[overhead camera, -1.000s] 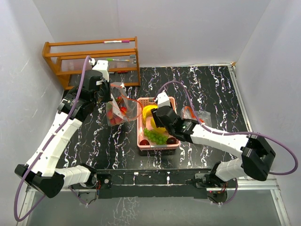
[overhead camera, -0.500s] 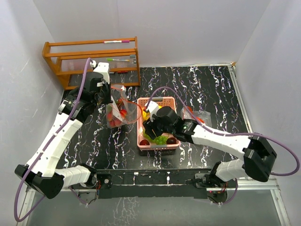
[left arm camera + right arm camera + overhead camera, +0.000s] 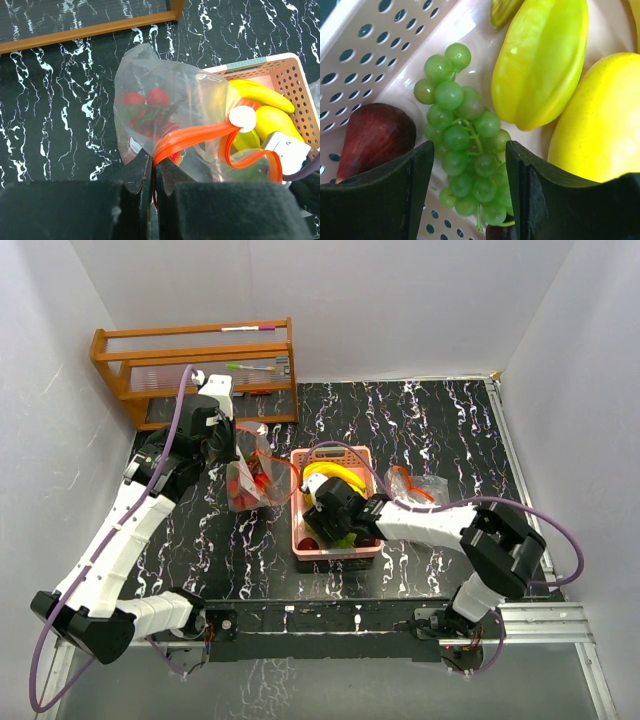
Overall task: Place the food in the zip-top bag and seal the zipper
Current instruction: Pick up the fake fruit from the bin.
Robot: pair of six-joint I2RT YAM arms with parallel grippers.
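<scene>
My left gripper point(image 3: 152, 172) is shut on the orange zipper edge of the clear zip-top bag point(image 3: 165, 95), holding it up beside the pink basket point(image 3: 300, 530). Red strawberries point(image 3: 147, 97) lie inside the bag. The bag's mouth gapes toward the basket. My right gripper point(image 3: 470, 185) is open, down in the basket, its jaws on either side of a green grape bunch point(image 3: 465, 145) without touching it. A yellow-green starfruit point(image 3: 540, 60), a yellow mango point(image 3: 595, 130) and a dark red fig point(image 3: 372, 135) lie around the grapes. A yellow banana point(image 3: 335, 472) lies at the basket's far end.
A wooden rack point(image 3: 195, 365) stands at the back left, close behind the left arm. A second clear bag with an orange zipper point(image 3: 415, 485) lies right of the basket. The basket's perforated wall point(image 3: 360, 55) is close to my right gripper's left finger.
My right gripper has moved toward the near side and dropped into the near part of the basket, over the grapes. The left gripper still holds the bag in about the same place.
</scene>
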